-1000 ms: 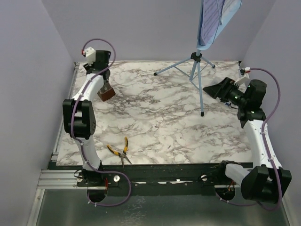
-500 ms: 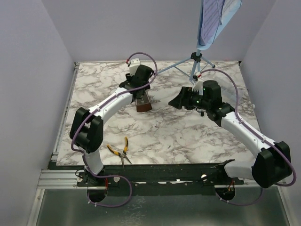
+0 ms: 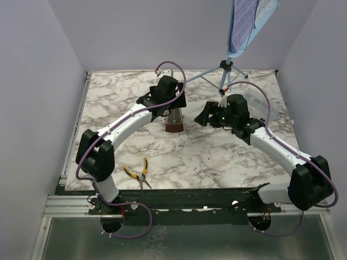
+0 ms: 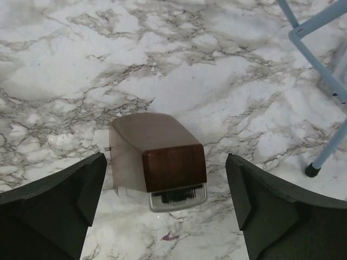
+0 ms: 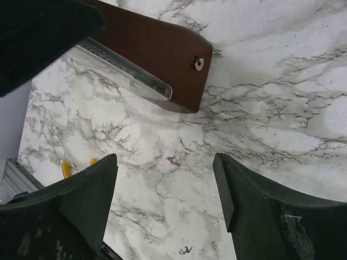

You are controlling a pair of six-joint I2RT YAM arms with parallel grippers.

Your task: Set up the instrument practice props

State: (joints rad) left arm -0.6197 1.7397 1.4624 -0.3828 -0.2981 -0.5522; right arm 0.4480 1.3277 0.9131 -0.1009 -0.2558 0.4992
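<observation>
Both sets of fingers spread: left gripper just let go of metronome, now standing free near stand; right gripper empty. Metronome placement looks done.

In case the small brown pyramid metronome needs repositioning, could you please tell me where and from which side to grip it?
Take the small brown pyramid metronome by its two wooden flanks, coming in at a slant from above, as the open left tool is placed, a finger on each side. It appears upright on the marble table, and its clear front cover looks less fit to squeeze.
</observation>
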